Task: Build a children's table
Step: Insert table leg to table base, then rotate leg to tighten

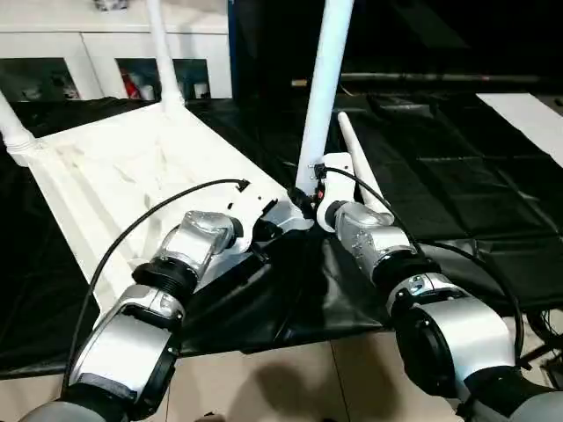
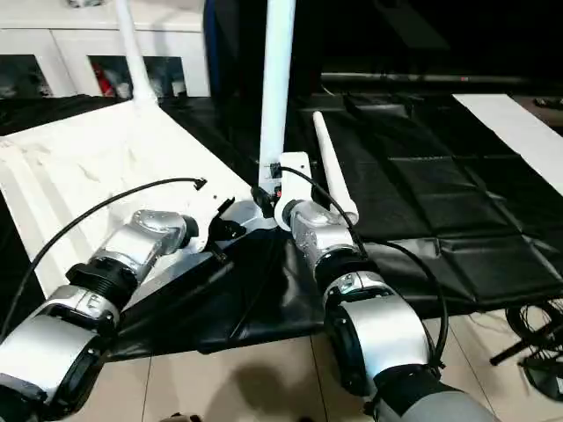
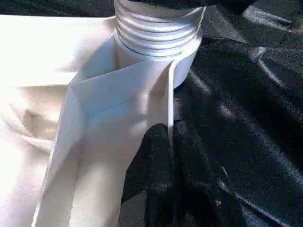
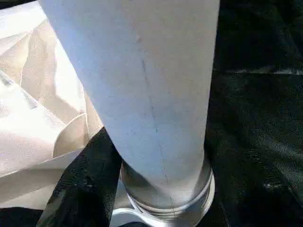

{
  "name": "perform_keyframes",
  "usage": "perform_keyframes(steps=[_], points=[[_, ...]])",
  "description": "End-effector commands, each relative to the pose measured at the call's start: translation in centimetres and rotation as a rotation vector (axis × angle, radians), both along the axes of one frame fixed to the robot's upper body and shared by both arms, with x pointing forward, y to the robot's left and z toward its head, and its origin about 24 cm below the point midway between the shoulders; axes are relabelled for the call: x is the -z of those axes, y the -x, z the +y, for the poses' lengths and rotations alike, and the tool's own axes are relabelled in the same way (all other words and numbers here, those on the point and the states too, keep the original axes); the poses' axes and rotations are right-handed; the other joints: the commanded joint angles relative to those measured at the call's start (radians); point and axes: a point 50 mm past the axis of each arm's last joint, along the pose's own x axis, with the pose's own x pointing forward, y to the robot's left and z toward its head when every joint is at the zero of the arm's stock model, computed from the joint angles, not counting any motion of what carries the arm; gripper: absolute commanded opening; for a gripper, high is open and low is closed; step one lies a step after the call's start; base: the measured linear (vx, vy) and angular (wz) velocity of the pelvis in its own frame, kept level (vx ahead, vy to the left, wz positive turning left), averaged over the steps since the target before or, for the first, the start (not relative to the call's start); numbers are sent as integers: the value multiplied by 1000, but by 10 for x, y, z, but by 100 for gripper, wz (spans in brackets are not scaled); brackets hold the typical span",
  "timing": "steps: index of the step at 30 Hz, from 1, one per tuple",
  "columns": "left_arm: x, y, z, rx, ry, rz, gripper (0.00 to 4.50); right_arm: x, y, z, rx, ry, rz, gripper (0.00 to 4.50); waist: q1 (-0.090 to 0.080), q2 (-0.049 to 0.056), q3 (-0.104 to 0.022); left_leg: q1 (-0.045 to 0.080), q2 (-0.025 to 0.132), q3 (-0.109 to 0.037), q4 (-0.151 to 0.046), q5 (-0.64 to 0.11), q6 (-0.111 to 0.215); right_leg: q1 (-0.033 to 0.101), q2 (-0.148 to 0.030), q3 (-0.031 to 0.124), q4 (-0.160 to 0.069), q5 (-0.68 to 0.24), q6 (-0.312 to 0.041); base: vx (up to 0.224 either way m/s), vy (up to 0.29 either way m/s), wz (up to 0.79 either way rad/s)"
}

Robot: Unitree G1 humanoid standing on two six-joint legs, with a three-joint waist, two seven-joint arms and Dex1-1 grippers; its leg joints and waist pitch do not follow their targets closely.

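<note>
The tabletop (image 1: 132, 176) lies upside down on black sheeting (image 1: 457, 176) on a raised table, ribbed underside up, its long axis running from the far left toward the near right. At its far-left corner a short leg (image 1: 13, 132) leans out to the left; at the far corner a second leg (image 1: 165, 61) stands nearly upright in front of a white cabinet (image 1: 88, 53).

The left arm (image 1: 167, 272) reaches forward and to the right, its left gripper (image 3: 165, 156) pressed together on the tabletop's side wall just below the near-right corner socket (image 3: 156, 47).

The right arm (image 1: 396, 264) stretches forward and slightly left. The right gripper (image 1: 310, 195) sits at the base of the upright leg (image 1: 325, 79) screwed in that socket, fingers apart around it; whether they clamp it I cannot tell. A fourth leg (image 1: 361, 163) lies loose on the sheeting just right of that, tip pointing far-left.
</note>
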Motion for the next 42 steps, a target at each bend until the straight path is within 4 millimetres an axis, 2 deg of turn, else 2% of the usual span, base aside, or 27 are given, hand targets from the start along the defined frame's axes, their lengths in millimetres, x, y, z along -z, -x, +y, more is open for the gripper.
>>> perform_keyframes(steps=[1, 5, 8, 11, 13, 15, 16, 17, 19, 22, 24, 26, 30, 37, 39, 42], points=[[-14, -6, -6, 22, 12, -52, 0, 11, 7, 9, -62, 3, 50, 280, -5, 7, -56, 37, 35, -16, -73, -664, -38, 16, -75, 37, -84, -518, -95, 0, 0, 0], [-14, -5, -7, 30, 15, -52, 0, 7, 6, 9, -70, -19, 29, 280, -2, 7, -58, 31, 36, -12, -73, -622, -37, 18, -75, 45, -75, -472, -118, 0, 0, 0], [-14, -4, -7, 40, 15, -55, 0, 3, 4, 8, -77, -43, 6, 280, 2, 2, -63, 25, 35, -6, -70, -555, -27, 23, -78, 52, -69, -444, -134, 0, 0, 0], [-14, -4, -7, 48, 13, -57, 0, 1, 4, 7, -82, -50, -14, 280, 11, -7, -71, 10, 34, 6, -65, -416, -11, 29, -76, 66, -50, -346, -167, 0, 0, 0], [-13, -3, -6, 52, 12, -57, 0, 0, 3, 6, -89, -49, -27, 280, 15, -10, -72, 8, 32, 13, -61, -368, 3, 29, -74, 70, -45, -332, -177, 0, 0, 0], [-13, -2, -5, 55, 13, -56, 0, 0, 3, 5, -103, -63, -37, 280, 17, -8, -73, 12, 34, 18, -57, -359, 9, 24, -73, 73, -45, -350, -180, 0, 0, 0], [-12, -2, -5, 56, 13, -55, 0, 0, 4, 5, -118, -62, -38, 312, 18, -11, -75, 9, 33, 19, -55, -347, 11, 25, -70, 75, -42, -339, -182, 0, 0, 0], [-12, -2, -5, 57, 13, -55, 0, 1, 4, 5, -123, -60, -39, 317, 21, -11, -76, 7, 32, 21, -53, -331, 14, 25, -69, 77, -37, -317, -187, 0, 0, 0], [-12, -2, -5, 57, 13, -54, 0, 2, 5, 5, -145, -41, -43, 323, 24, -9, -78, 10, 33, 24, -49, -320, 19, 23, -67, 78, -33, -294, -201, 0, 0, 0], [-12, -2, -5, 59, 13, -53, 0, 2, 6, 5, -151, -28, -53, 361, 26, -11, -80, 5, 32, 26, -44, -297, 20, 23, -64, 78, -25, -277, -216, 0, 0, 0], [-12, -1, -5, 60, 12, -52, 0, 1, 6, 5, -158, -29, -65, 361, 28, -8, -83, 1, 34, 27, -40, -291, 16, 26, -64, 79, -18, -262, -221, 50, -36, 4], [-12, -1, -4, 59, 12, -53, 0, 0, 5, 5, -169, -31, -78, 361, 29, -10, -88, -4, 33, 28, -37, -235, 18, 33, -59, 77, -6, -179, -234, 0, 0, 0], [-12, -1, -3, 59, 11, -53, 0, -1, 5, 4, -194, -6, -95, 361, 29, -9, -91, -7, 32, 29, -33, -201, 29, 36, -57, 75, 2, -127, -251, 0, 0, 0], [-11, 3, -2, 116, 14, -44, 0, 2, 5, -5, -201, 52, -103, 361, 28, -7, -87, -7, 35, 26, -34, -257, 13, 33, -59, 74, -6, -215, -231, 0, 0, 0], [-10, 7, -1, 156, 22, -39, 0, 1, 5, -8, -221, 56, -112, 361, 28, -6, -88, -7, 36, 26, -33, -255, 13, 33, -60, 75, -6, -209, -233, 0, 0, 0], [-10, 11, 0, 200, 28, -38, 0, 1, 6, -12, -265, 59, -116, 361, 31, -5, -90, -6, 37, 29, -28, -239, 21, 30, -56, 75, 2, -158, -256, 0, 0, 0]])
